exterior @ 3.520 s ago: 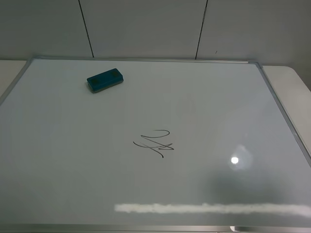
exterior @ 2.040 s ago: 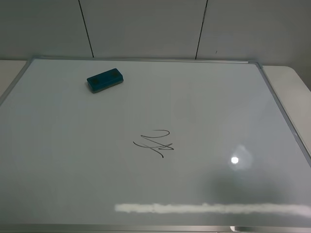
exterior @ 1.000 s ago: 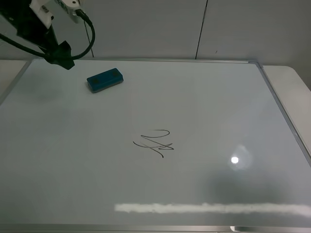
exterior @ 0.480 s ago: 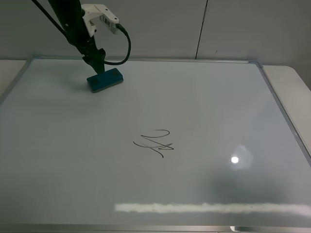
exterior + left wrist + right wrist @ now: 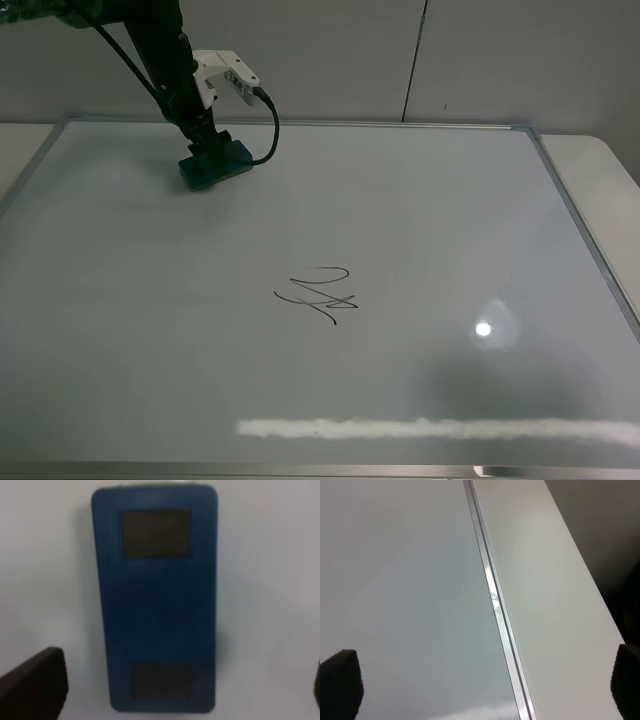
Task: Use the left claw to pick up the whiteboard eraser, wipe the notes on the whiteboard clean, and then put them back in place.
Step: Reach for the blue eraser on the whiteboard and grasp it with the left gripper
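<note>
"Where is the whiteboard eraser (image 5: 155, 600)?"

"Flat on the whiteboard (image 5: 450, 220), right below the jaws of the left claw (image 5: 212, 150). The jaws are wide open, one above each long side, so they can squeeze it. They hold nothing yet."

"And the notes (image 5: 318, 293)?"

"Well away from the jaws, not wiped. The right claw (image 5: 482, 680) has open, empty jaws too."

Left claw (image 5: 208, 148): black arm, dark glossy sleeve (image 5: 165, 50); white camera module (image 5: 226, 76); looping black cable (image 5: 272, 128); dark matte fingers (image 5: 32, 687).
</note>
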Controlling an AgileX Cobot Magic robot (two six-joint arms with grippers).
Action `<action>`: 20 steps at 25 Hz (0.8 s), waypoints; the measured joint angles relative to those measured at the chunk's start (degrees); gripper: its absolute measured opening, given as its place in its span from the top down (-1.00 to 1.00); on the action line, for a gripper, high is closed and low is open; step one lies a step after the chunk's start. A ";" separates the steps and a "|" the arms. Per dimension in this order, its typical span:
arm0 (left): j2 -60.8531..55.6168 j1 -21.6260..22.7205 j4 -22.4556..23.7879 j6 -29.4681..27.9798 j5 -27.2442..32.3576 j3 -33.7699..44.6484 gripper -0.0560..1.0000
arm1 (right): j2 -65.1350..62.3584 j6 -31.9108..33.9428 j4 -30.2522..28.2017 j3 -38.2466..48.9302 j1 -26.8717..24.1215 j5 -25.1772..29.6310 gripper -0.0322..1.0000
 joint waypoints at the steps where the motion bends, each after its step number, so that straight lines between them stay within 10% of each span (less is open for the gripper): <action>1: 0.17 0.00 0.00 0.02 -0.66 0.00 -0.99 | 0.00 0.00 0.00 0.00 0.00 0.00 -0.98; 20: 3.99 0.00 0.00 2.12 -5.56 -0.02 -0.99 | 0.00 0.00 0.00 0.00 0.00 0.00 -0.98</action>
